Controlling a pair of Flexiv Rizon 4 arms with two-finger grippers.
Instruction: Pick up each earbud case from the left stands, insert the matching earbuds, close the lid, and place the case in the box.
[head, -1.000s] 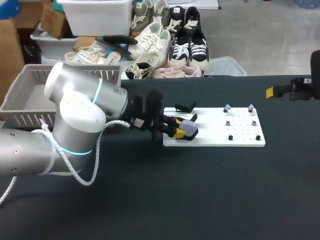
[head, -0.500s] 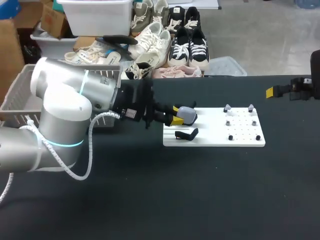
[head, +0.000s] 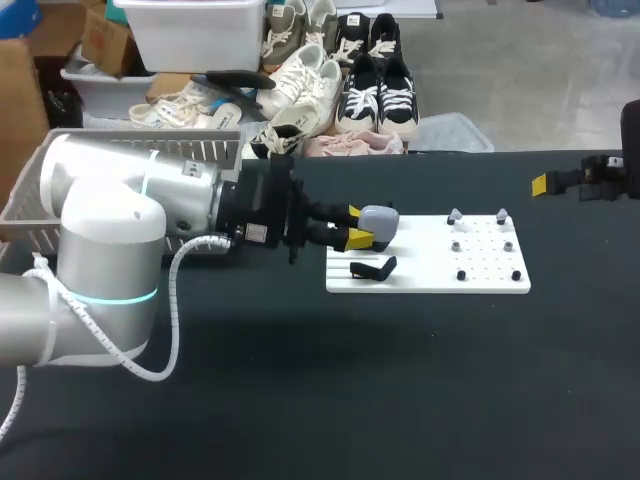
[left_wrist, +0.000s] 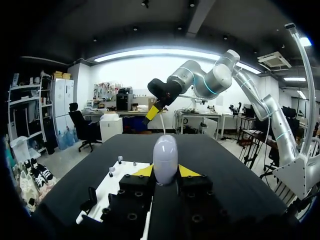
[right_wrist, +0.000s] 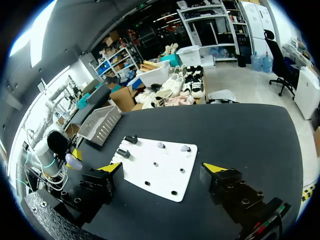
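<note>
My left gripper (head: 362, 230) is shut on a pale grey earbud case (head: 379, 222), holding it in the air over the left end of the white board (head: 430, 268). Seen from the left wrist, the oval case (left_wrist: 165, 159) stands upright between the yellow fingertips (left_wrist: 144, 171). One black stand (head: 372, 268) below it is bare. Two small grey pieces (head: 455, 215) sit on pegs at the board's far right. My right gripper (right_wrist: 163, 169) hangs open, well back from the board (right_wrist: 155, 167), at the table's right edge (head: 585, 180).
A grey slatted basket (head: 55, 190) stands at the back left, behind my left arm. Several dark pegs (head: 461, 274) dot the board's right half. In the right wrist view two black stands (right_wrist: 131, 139) show on the board's end toward the basket (right_wrist: 100, 124).
My left gripper has lifted the case off the front black stand and carried it up and slightly back. The right arm has stayed where it was.
</note>
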